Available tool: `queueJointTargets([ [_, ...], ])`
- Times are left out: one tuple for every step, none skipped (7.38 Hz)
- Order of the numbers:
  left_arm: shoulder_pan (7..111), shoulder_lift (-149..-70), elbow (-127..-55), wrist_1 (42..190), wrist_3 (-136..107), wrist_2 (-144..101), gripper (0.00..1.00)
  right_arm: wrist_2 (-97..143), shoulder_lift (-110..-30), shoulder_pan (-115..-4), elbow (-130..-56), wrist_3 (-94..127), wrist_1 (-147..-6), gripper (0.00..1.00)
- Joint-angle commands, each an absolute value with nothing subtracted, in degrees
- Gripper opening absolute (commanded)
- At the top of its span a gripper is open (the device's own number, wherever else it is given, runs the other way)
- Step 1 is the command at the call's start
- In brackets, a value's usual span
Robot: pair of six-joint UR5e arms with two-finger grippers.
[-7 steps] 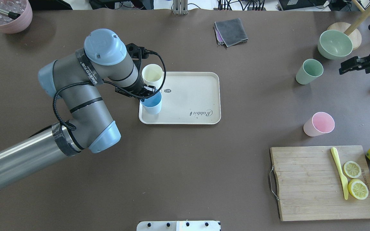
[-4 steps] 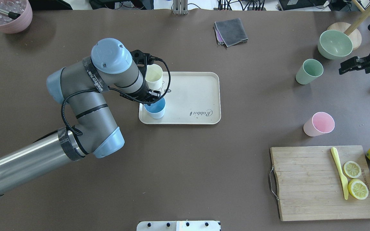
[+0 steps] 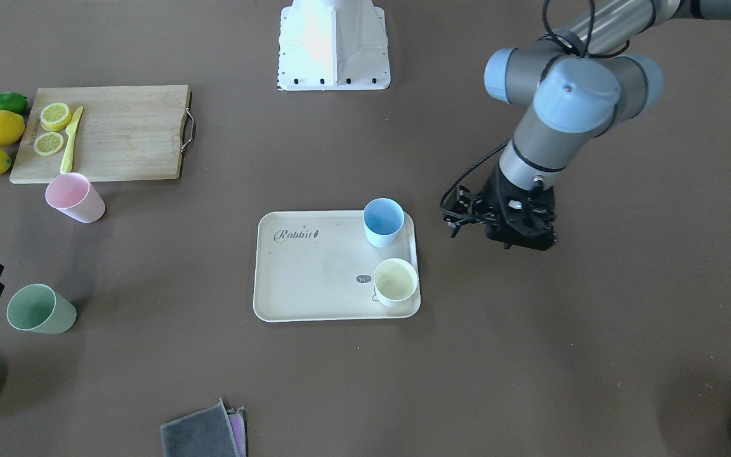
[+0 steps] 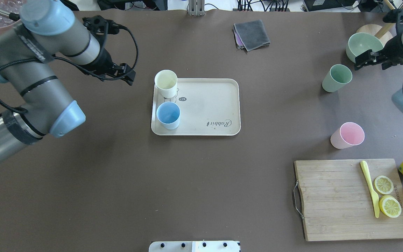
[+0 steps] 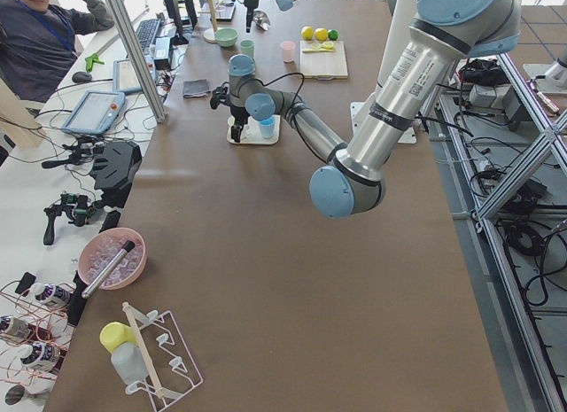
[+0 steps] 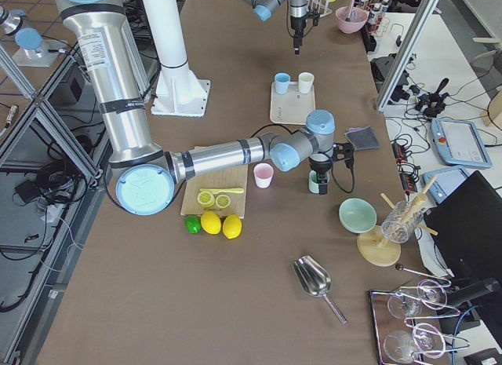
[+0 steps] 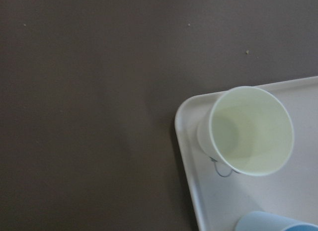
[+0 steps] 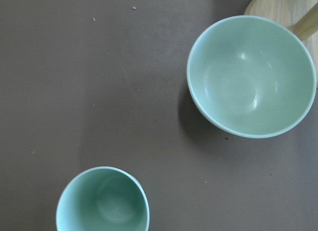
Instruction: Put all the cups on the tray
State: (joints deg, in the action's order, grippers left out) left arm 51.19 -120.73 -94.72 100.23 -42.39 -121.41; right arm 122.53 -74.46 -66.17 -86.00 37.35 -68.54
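- Left gripper has backed left off the tray since the earlier frame; its jaws look parted and empty.
- Tray, left end: blue cup near, cream cup far.
- Right gripper, opening I cannot tell, just beside green cup; a skewed approach could topple it.
- Pink cup: right, off tray.

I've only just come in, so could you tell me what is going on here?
The robot is gathering cups onto the tray. The blue cup and the cream-yellow cup stand on it, at the end nearer the left end effector, which hangs beside the tray holding no cup. The sage green cup and the pink cup stand on the table, off the tray; the right end effector hovers close to the green one.
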Motion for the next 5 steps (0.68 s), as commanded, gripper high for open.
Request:
queueJointTargets([
  [55.0, -116.4, -95.7, 100.4, -35.3, -123.4, 0.98, 120.1, -72.4, -63.1, -84.0, 39.3, -68.5, 0.94],
  [55.0, -116.1, -95.7, 100.5, -35.3, -123.3, 0.98, 118.8, -71.9, -62.6, -82.5, 39.3, -68.4, 0.87],
  [55.0, -116.0, -95.7, 100.5, -35.3, -123.1, 0.98, 118.6, -72.0, -61.9, -81.7, 39.3, -67.2, 0.64],
  [55.0, -115.9, -95.7, 100.5, -35.3, -123.1, 0.98, 118.6, -72.0, -61.0, -80.3, 39.3, -65.5, 0.41],
  [55.0, -115.9, -95.7, 100.5, -35.3, -123.0, 0.98, 118.6, -72.1, -60.7, -80.1, 39.3, -64.3, 0.07],
])
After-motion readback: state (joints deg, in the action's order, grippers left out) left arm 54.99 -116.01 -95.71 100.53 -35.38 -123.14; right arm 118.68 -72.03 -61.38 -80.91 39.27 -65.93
